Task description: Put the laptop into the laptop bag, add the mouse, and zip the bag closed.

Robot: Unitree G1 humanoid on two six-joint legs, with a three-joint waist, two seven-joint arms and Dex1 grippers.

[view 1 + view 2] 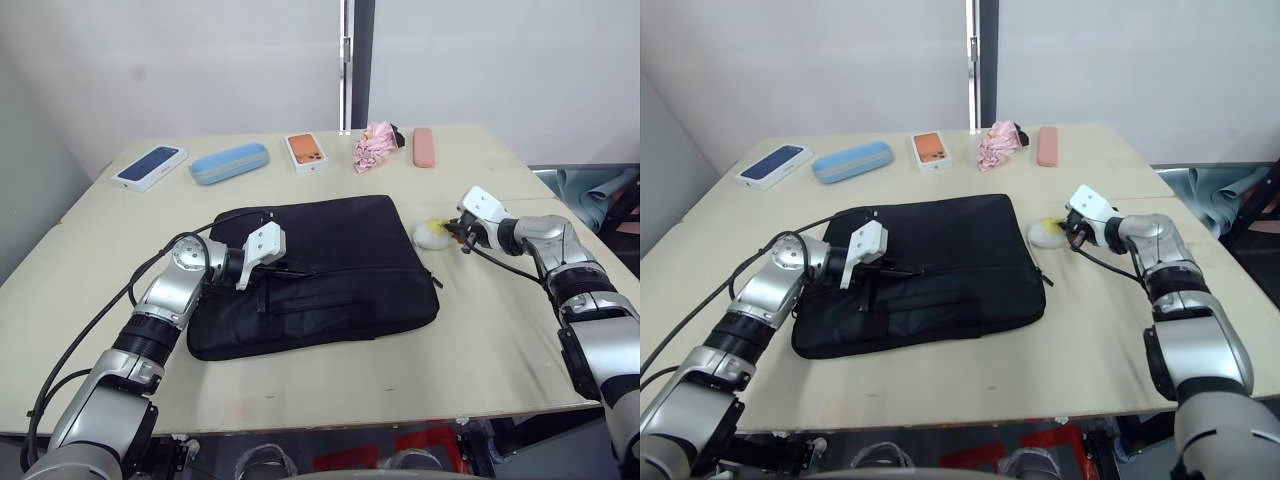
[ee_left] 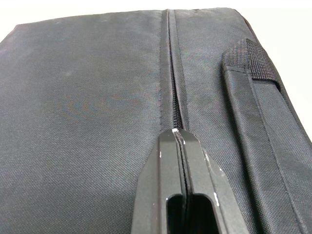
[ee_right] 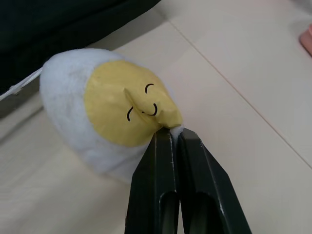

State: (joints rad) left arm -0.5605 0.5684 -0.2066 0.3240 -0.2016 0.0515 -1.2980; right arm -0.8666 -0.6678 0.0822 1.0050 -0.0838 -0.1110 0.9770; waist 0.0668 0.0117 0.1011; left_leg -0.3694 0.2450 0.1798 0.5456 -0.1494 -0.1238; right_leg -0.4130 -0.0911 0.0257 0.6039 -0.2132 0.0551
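The black laptop bag lies flat in the middle of the table, its zip line closed where it shows in the left wrist view. My left gripper rests on the bag's left part, fingers shut, tips on the zip seam. The white-yellow egg charm lies on the table just off the bag's right edge, joined to the bag by a thin white cord. My right gripper is shut on a pinch of the charm's plush. The laptop and the mouse are out of view.
Along the table's far edge lie a blue phone box, a light-blue oval case, an orange phone box, a crumpled pink cloth and a pink case. Bare tabletop runs in front of the bag.
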